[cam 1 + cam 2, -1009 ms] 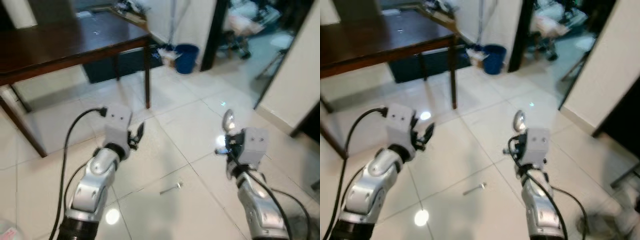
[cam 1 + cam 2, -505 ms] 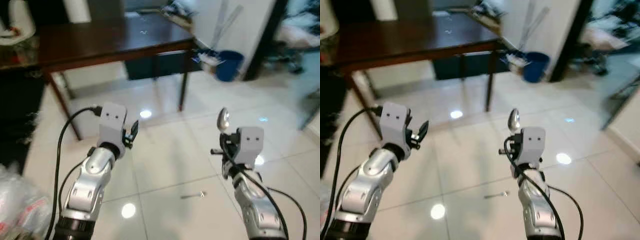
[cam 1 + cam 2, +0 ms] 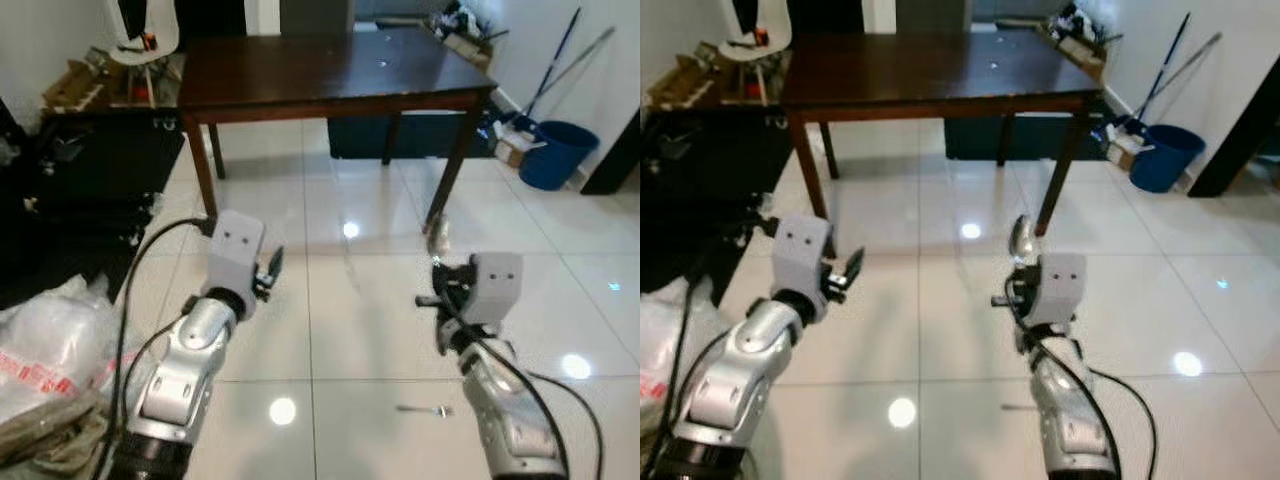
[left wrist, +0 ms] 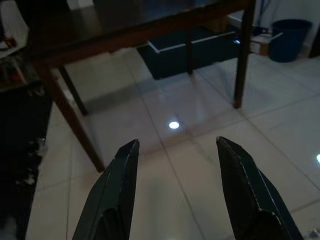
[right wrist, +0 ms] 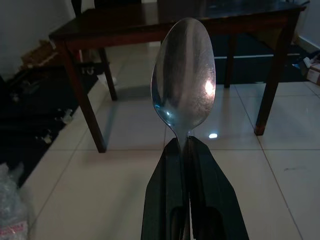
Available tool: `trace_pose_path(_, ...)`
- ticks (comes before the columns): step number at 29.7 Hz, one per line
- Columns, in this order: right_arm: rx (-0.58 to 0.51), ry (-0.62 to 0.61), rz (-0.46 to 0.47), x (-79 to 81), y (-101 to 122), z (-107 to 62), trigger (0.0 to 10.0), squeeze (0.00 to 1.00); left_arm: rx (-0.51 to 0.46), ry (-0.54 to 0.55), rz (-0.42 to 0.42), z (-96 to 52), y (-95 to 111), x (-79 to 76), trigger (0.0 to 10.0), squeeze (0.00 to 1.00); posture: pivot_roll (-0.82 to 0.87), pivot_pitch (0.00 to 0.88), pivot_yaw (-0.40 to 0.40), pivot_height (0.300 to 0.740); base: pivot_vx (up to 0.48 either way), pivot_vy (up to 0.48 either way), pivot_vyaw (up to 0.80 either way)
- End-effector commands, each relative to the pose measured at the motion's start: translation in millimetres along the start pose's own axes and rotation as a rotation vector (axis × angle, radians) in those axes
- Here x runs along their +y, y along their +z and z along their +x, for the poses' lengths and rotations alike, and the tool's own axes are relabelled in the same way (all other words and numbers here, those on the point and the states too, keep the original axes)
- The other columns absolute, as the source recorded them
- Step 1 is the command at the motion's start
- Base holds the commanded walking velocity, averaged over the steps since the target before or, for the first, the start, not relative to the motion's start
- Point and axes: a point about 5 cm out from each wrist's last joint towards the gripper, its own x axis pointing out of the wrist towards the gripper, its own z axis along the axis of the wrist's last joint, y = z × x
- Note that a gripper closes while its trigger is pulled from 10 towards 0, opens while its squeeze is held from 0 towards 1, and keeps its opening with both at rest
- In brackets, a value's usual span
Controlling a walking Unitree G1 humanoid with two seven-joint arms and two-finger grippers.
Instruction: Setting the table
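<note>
- Glossy white floor tiles cover the room, crossed by thin grout lines and dotted with round glints of ceiling light.
- At far left a crinkled clear plastic bag with red print lies slumped on the floor, beside a dark, cluttered heap.
- Behind it, against the wall, sits a brown cardboard box and the pale curved shell of a chair.
- The left gripper is raised over the tiles on a jointed silver arm with a boxy grey wrist block; its two tapered black fingers are spread wide with nothing between them.
- A dark wooden table stands ahead in the middle of the room, its flat rectangular top smooth and faintly shiny, on slim square legs.
- A low dark blue box with a pale edge lies under the table.
- The right gripper is held up in front of the robot, well short of the table, its fingers pressed tight on the neck of a spoon.
- That spoon is polished metal with an oval bowl pointing upward and a bright highlight on it.
- A small metal fork lies flat on the tiles near the right arm.
- At far right a round blue bucket stands by the white wall, with long thin handles leaning above it.
</note>
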Motion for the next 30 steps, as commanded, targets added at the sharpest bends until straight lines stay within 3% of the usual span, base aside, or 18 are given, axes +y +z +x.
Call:
trace_pose_path(1, -0.007, -0.014, 0.014, -3.0, 0.5, -2.6, 10.0, 0.0, 0.012, -0.011, 0.006, 0.9, -3.8, -4.5, 10.0, 0.0, -0.07, 0.0, 0.048, 0.74, 0.48, 0.0, 0.0)
trace_pose_path(10, -0.001, -0.026, -0.004, -7.7, 0.4, -3.6, 10.0, 0.0, 0.005, -0.017, 0.003, 2.2, -3.0, -6.6, 10.0, 0.0, -0.07, 0.0, 0.051, 0.74, 0.472, 0.0, 0.05)
trace_pose_path(21, 0.007, -0.031, -0.016, -8.7, -0.6, -3.2, 10.0, 0.0, 0.003, -0.018, 0.0, 3.0, -3.1, -6.9, 10.0, 0.0, -0.07, 0.0, 0.051, 0.74, 0.472, 0.0, 0.74)
trace_pose_path(30, -0.06, -0.097, 0.026, -19.8, 10.8, -2.6, 10.0, 0.0, -0.009, -0.026, -0.004, 4.7, -1.0, -8.7, 10.0, 0.0, -0.08, 0.0, 0.057, 0.74, 0.472, 0.0, 0.0)
